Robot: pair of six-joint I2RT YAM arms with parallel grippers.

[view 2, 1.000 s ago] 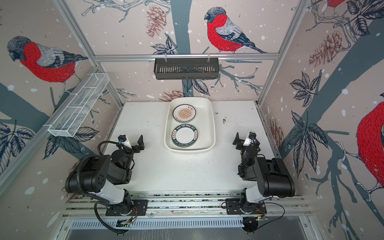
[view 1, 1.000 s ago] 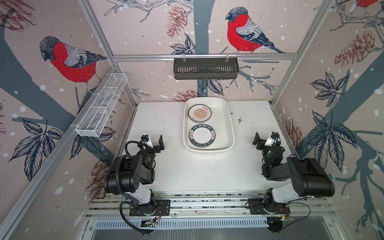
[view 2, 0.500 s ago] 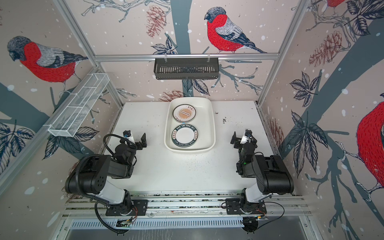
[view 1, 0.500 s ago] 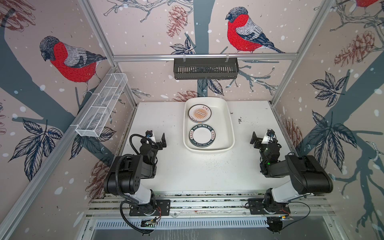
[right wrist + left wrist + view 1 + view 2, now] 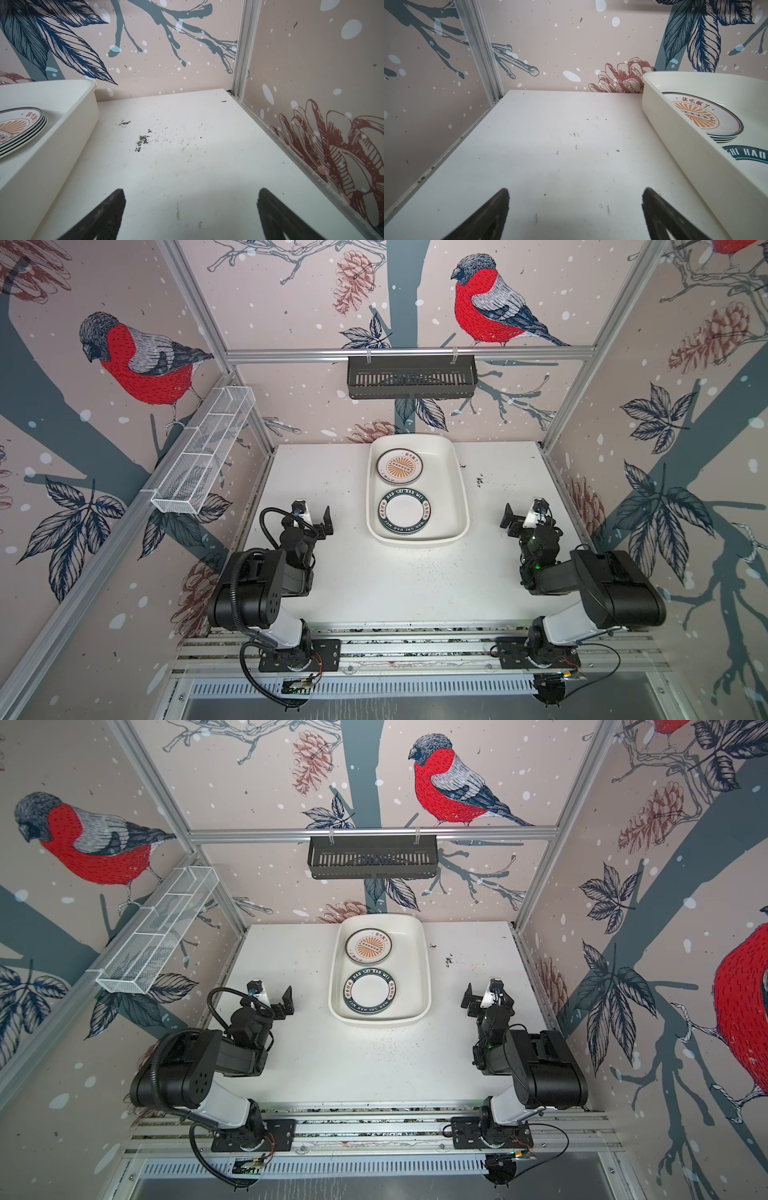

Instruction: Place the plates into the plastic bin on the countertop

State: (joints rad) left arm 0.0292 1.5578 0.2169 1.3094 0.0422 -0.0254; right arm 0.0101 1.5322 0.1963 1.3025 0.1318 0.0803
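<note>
The cream plastic bin (image 5: 460, 489) (image 5: 423, 969) stands at the back middle of the white countertop (image 5: 415, 576). Inside it, at the far end, lies a stack of plates topped by an orange sunburst plate (image 5: 399, 466) (image 5: 368, 946). At the near end lies a plate with a dark lettered rim (image 5: 404, 512) (image 5: 369, 992). My left gripper (image 5: 313, 514) (image 5: 575, 199) is open and empty, left of the bin. My right gripper (image 5: 524, 512) (image 5: 191, 199) is open and empty, right of the bin. Both wrist views show the bin wall (image 5: 675, 135) (image 5: 52, 155) and the stack (image 5: 695, 116) (image 5: 22, 124).
A black slotted shelf (image 5: 411, 377) hangs on the back rail. On the left wall is a white wire-mesh basket (image 5: 199, 460). Dark scuffs (image 5: 480, 480) mark the countertop right of the bin. Aluminium framing and papered walls close in three sides.
Both grippers have shifted slightly toward the back of the table, the left one also a little toward the bin. Both stay open. Bin and plates have not moved.
</note>
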